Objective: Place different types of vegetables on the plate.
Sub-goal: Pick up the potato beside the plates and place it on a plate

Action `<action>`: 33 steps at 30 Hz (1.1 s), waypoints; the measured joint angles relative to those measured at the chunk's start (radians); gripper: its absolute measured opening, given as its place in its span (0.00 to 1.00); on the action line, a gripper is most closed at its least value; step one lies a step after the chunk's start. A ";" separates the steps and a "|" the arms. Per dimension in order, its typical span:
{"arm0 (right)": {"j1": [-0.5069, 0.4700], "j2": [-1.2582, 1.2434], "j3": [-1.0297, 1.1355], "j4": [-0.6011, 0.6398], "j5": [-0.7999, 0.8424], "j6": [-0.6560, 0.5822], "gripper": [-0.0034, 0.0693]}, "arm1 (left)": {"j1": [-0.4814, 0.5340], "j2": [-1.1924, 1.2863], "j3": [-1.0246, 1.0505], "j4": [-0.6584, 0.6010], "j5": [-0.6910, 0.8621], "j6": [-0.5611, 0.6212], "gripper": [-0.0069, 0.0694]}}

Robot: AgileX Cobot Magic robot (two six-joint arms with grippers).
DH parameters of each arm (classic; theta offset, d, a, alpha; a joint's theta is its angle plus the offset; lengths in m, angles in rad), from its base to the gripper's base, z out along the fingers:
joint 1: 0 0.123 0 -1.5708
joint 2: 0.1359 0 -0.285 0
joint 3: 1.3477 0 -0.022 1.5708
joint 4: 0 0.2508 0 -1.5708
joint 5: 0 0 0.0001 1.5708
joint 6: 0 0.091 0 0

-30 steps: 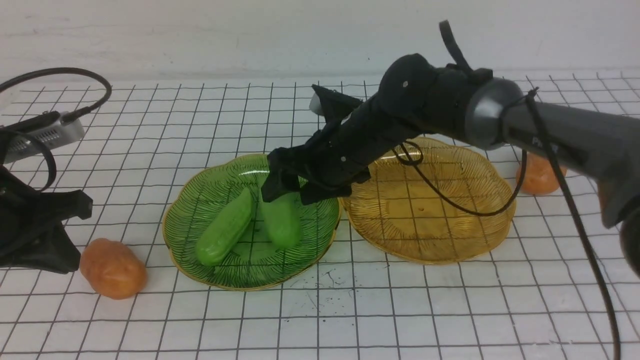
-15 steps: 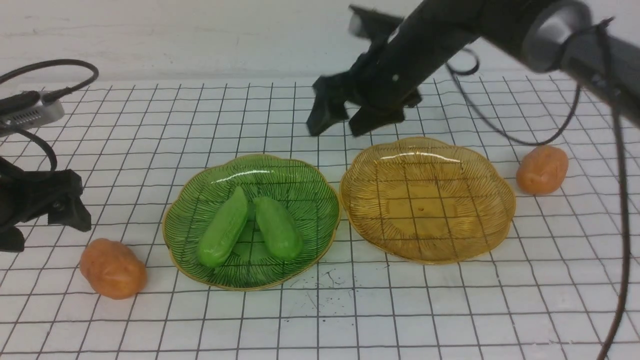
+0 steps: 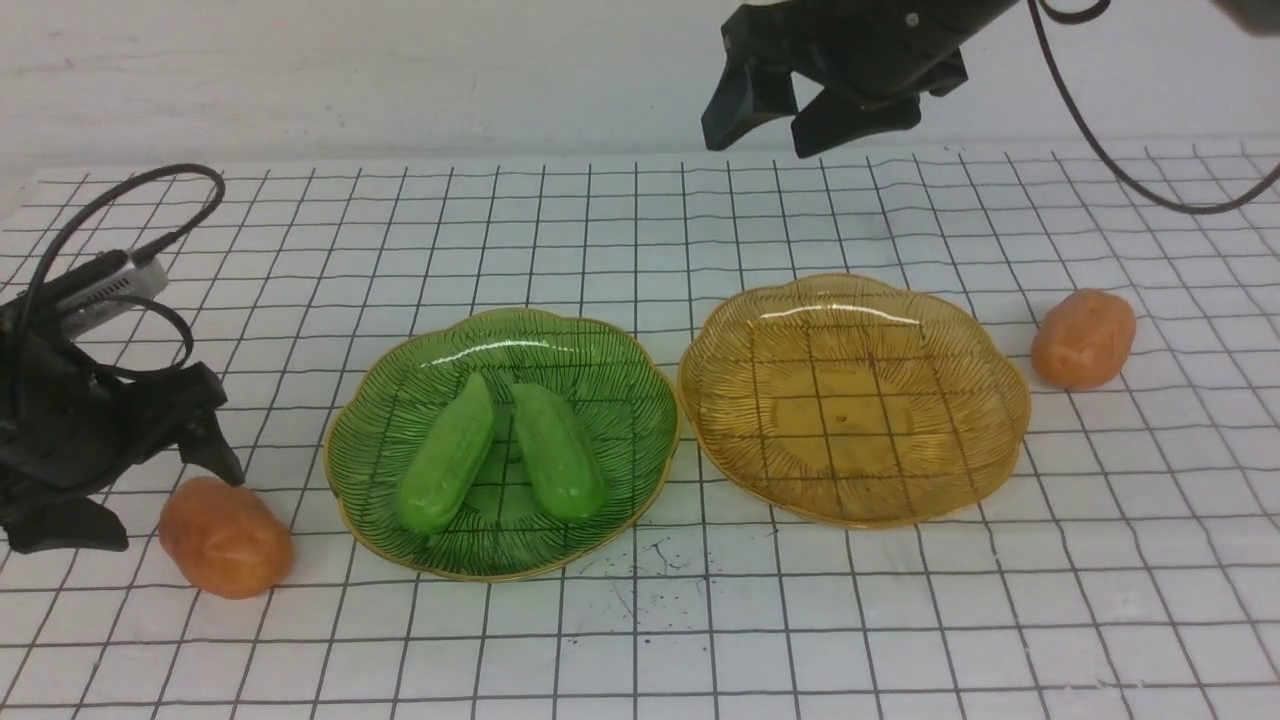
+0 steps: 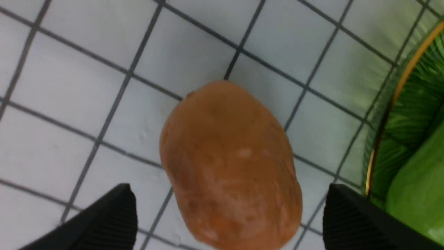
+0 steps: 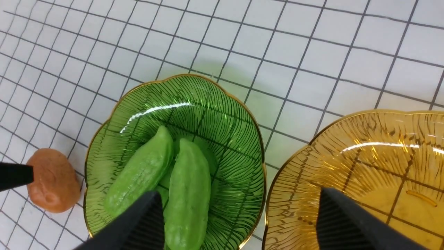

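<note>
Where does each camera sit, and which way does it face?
Front: between the arms, facing forward over the table; left pincer and right pincer show.
Left wrist: on the left arm, looking down at a potato between its fingertips.
Right wrist: high up, looking down at the green plate; fingertips show.
Shared: both wrist views show that potato and plate.

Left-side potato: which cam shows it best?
Left wrist view: the left-side potato is large in the frame, close up, between the fingers of the open left gripper. Front view shows it whole but small, beside the green plate. Right wrist view catches it small, near the frame edge.
</note>
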State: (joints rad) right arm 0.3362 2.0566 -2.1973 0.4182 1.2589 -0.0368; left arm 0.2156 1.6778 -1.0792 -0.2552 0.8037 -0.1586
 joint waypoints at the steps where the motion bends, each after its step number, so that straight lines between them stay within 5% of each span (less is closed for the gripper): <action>1: 0.000 0.000 0.000 0.000 0.000 0.000 0.78 | 0.000 0.007 0.000 -0.001 -0.010 0.000 0.99; 10: 0.000 0.000 0.000 -0.067 0.001 -0.036 0.78 | 0.000 0.108 0.000 -0.065 -0.025 -0.006 0.97; 18: -0.018 0.000 0.000 -0.264 0.004 -0.018 0.78 | 0.000 0.120 -0.046 -0.047 -0.004 0.087 0.79; 26: -0.180 0.001 0.000 -0.308 0.004 0.062 0.78 | -0.015 0.044 -0.315 -0.063 0.203 0.169 0.79; 33: -0.348 0.080 0.000 -0.307 0.003 0.159 0.78 | -0.225 0.028 -0.509 -0.314 0.195 0.369 0.79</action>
State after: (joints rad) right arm -0.0114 2.1364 -2.1973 0.1114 1.2616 0.1218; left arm -0.0094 1.7061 -1.5878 -0.5694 0.9990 0.2108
